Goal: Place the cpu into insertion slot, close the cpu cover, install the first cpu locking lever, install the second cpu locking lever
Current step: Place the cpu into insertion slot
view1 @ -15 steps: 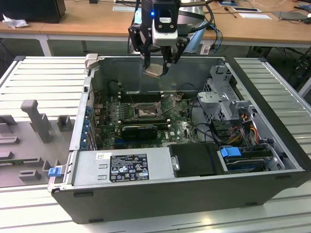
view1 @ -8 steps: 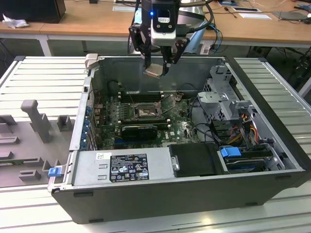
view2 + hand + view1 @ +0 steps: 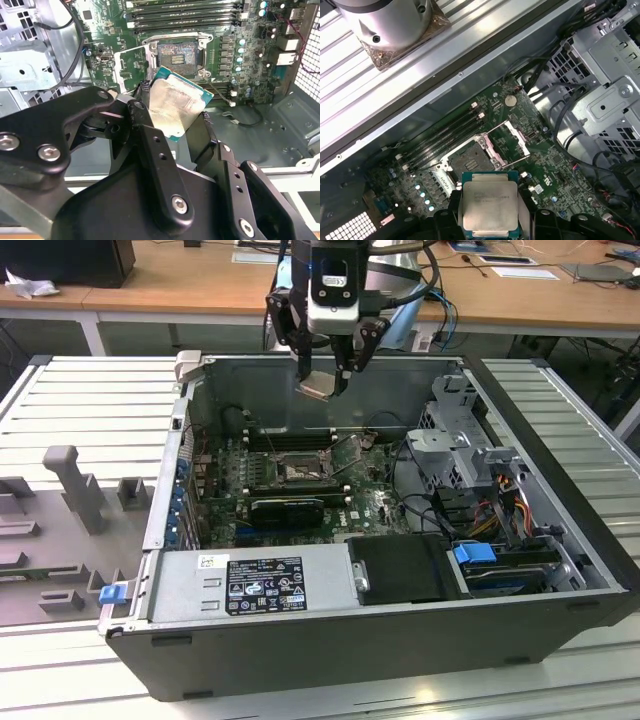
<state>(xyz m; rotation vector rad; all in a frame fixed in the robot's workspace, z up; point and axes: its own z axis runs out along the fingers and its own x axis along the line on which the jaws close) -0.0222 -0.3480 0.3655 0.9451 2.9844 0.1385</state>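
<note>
Exterior view gives me the end effector (image 3: 324, 380) in the upper middle of the frame, hanging over the far wall of the open case (image 3: 560, 570), which lies on its side on a ribbed metal surface (image 3: 90, 390). It is pinching the cpu (image 3: 316, 386) between its black fingers, and the chip sits tilted there, one corner lower than the rest, well apart from the green board (image 3: 375, 502) below it. The slot (image 3: 298, 472) is near the middle of the frame, a dark square with a metal rim, and I can see nothing seated in it. In the second wrist view the fingers (image 3: 150, 130) press on two opposite edges of the cpu (image 3: 175, 107), its pale metal top facing the camera and its green edge showing around it. Beyond it the slot (image 3: 177, 54) lies bare, with its contact field exposed, and the cover (image 3: 129, 65) is swung open just beside it, clear of the socket. Long black memory slots (image 3: 185, 12) run along the board on the far side of the socket. In the first wrist view the cpu (image 3: 489, 204) is close to the camera, the slot (image 3: 470, 159) is uncovered past it, and the cover (image 3: 512, 142) stands raised off the socket at its hinge side.
</note>
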